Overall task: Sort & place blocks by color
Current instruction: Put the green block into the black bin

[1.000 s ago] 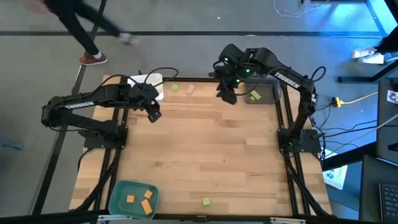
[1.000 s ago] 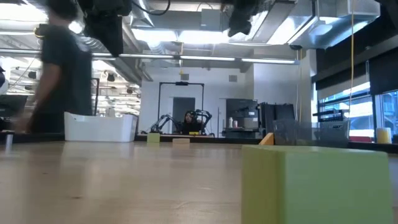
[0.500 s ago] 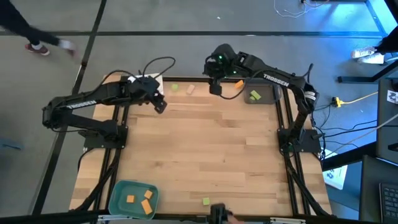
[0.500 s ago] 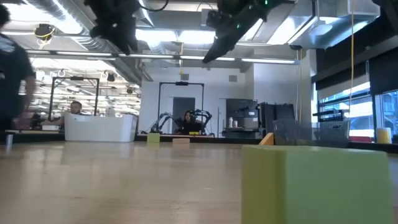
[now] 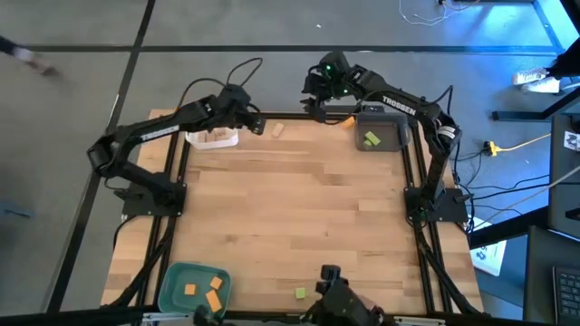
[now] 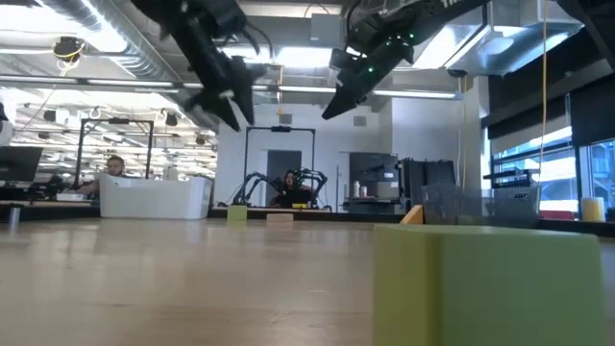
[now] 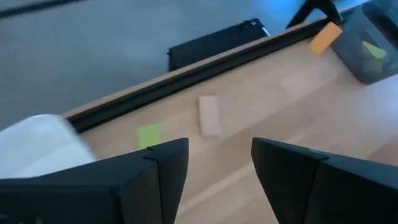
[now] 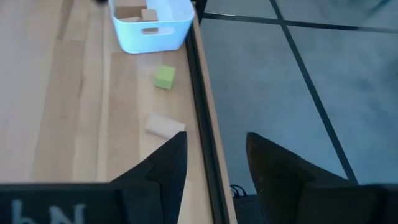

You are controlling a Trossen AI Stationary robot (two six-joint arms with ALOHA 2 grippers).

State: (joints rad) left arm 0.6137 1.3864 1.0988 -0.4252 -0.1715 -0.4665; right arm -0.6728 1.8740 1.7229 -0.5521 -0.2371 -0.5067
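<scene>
Left claw (image 5: 251, 120) and right claw (image 5: 313, 102) both hang above the far edge of the worktop (image 5: 299, 217), each spread and empty, as both wrist views show a clear gap between the fingers. Two loose blocks lie along that edge: a green block (image 5: 256, 129) and a tan block (image 5: 278, 130). The green block sits beneath the left claw; the tan block lies a little farther on, roughly midway between the two claws. Judged from this, the left arm is nearer the green block, and either arm could reach the tan one.

The tan block is oblong, pale wood, lying flat; its long axis seems to run roughly across the worktop's far edge rather than along it. The green block is a small, squarish, light-green cube. A white tray (image 5: 213, 138) with tan pieces stands below the left arm, near the green block. An orange block (image 5: 346, 121) lies beside the grey tray (image 5: 385, 138), which holds a green piece. A teal tray (image 5: 172, 285) at the near corner holds orange pieces, and another green block (image 5: 300, 292) rests at the near edge.
</scene>
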